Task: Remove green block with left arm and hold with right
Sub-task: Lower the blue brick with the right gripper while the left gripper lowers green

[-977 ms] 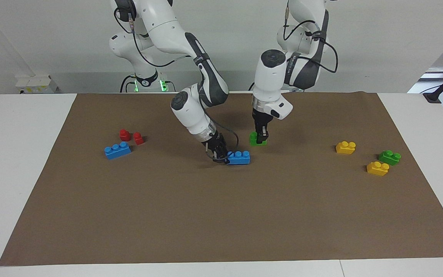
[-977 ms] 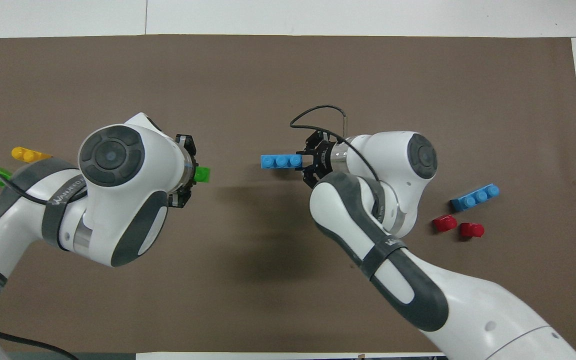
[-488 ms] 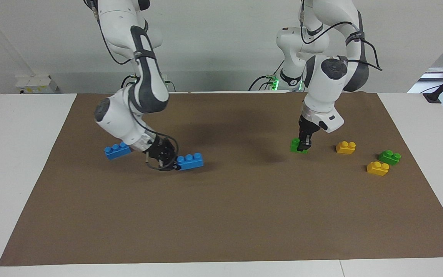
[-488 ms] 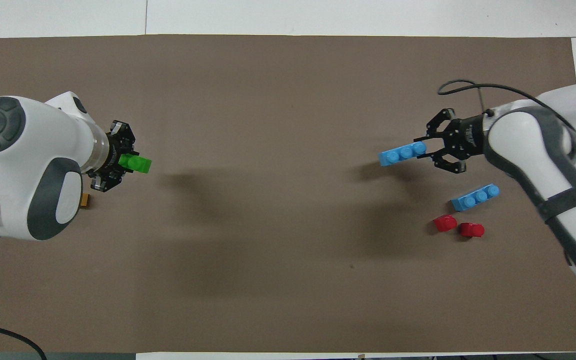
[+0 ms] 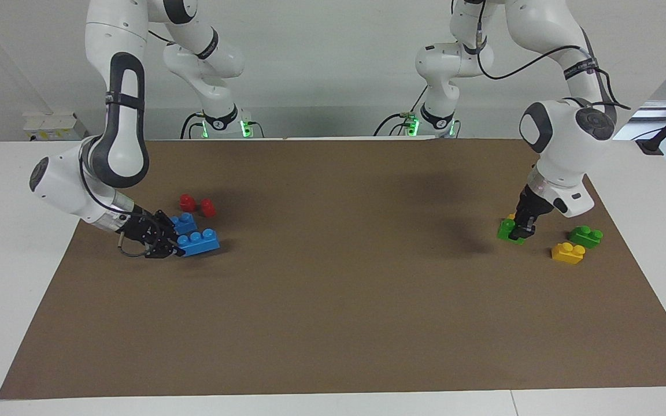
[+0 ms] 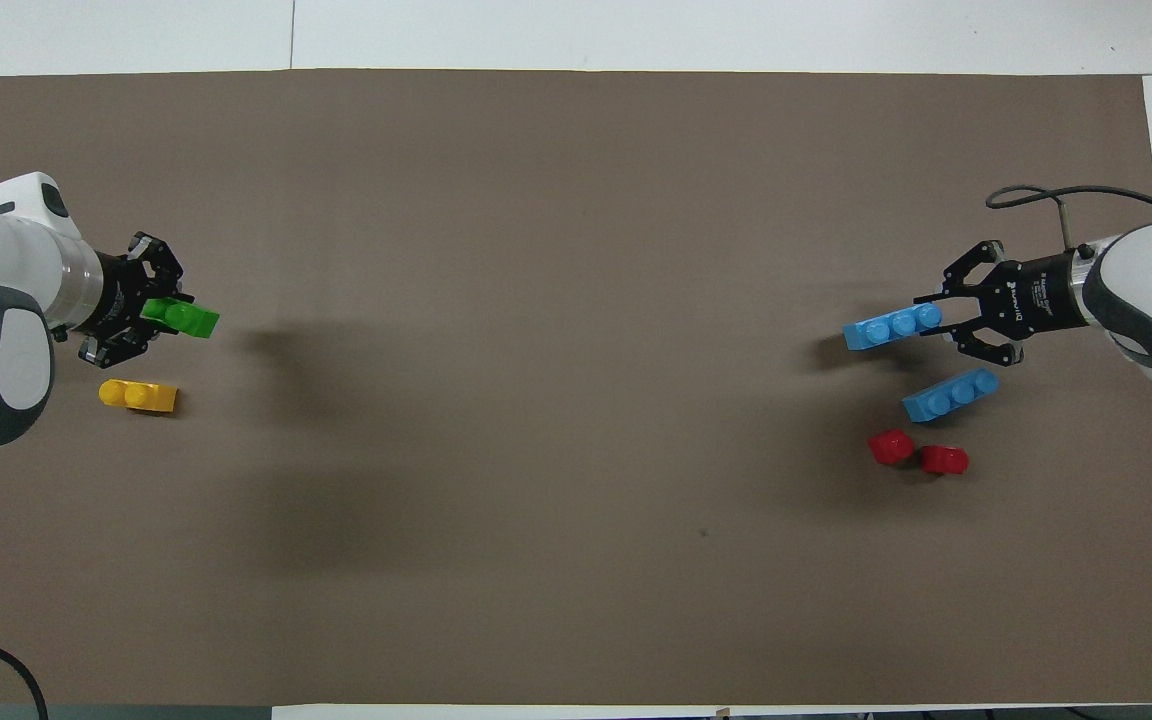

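My left gripper (image 5: 521, 231) (image 6: 168, 316) is shut on the green block (image 5: 506, 229) (image 6: 188, 319). It holds the block low over the brown mat (image 5: 333, 323) at the left arm's end, beside a yellow brick (image 6: 139, 396). My right gripper (image 5: 178, 247) (image 6: 931, 318) is shut on the end of a long blue brick (image 5: 198, 242) (image 6: 893, 327). That brick sticks out sideways, low over the mat at the right arm's end.
A second green brick (image 5: 585, 236) and another yellow brick (image 5: 568, 253) lie near the left gripper. A second blue brick (image 5: 184, 221) (image 6: 949, 394) and two red pieces (image 5: 187, 202) (image 6: 891, 446) lie by the right gripper.
Both arms have swung apart from the middle of the mat toward their own ends. The left carried the green block, the right the blue brick.
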`<action>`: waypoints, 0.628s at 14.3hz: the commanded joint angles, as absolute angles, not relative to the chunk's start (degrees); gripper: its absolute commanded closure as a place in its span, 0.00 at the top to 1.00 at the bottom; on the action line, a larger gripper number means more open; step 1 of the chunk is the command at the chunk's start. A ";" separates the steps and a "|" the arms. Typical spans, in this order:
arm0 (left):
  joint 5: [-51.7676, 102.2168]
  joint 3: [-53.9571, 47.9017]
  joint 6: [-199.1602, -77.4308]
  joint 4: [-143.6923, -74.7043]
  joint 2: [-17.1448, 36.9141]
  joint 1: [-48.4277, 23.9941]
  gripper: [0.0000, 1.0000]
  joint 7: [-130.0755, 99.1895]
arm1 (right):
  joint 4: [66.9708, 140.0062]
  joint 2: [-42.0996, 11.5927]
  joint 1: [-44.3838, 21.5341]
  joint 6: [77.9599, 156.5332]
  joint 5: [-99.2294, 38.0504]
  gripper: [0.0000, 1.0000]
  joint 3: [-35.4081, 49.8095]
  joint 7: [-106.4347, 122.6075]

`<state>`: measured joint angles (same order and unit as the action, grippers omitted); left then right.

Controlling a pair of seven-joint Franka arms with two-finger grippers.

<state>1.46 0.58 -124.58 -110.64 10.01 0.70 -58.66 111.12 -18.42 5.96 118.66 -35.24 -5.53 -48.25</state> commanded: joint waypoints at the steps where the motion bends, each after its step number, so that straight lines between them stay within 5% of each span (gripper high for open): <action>1: 2.64 0.09 -125.24 -104.26 16.50 3.16 0.00 -54.94 | 111.00 -20.30 5.71 121.63 -35.07 0.00 -4.75 -47.64; 4: 2.11 0.09 -126.82 -99.68 22.31 5.27 0.00 -54.76 | 111.97 -21.01 4.75 123.57 -36.65 0.00 -4.66 -48.07; 5: 2.02 0.09 -127.35 -99.23 23.02 5.80 0.00 -54.23 | 112.15 -20.83 4.05 123.40 -36.65 0.24 -4.66 -48.16; 6: 1.93 0.09 -128.05 -99.23 23.64 5.97 0.00 -53.27 | 112.06 -20.83 4.04 123.14 -36.65 0.75 -4.66 -48.16; 7: 2.02 0.17 -128.84 -99.14 24.34 6.24 0.00 -52.22 | 111.63 -20.66 4.04 122.79 -36.65 0.93 -4.75 -48.43; 9: 2.02 0.09 -130.86 -98.79 25.66 6.77 0.00 -52.03 | 110.49 -19.26 4.04 119.99 -36.56 0.96 -4.75 -49.83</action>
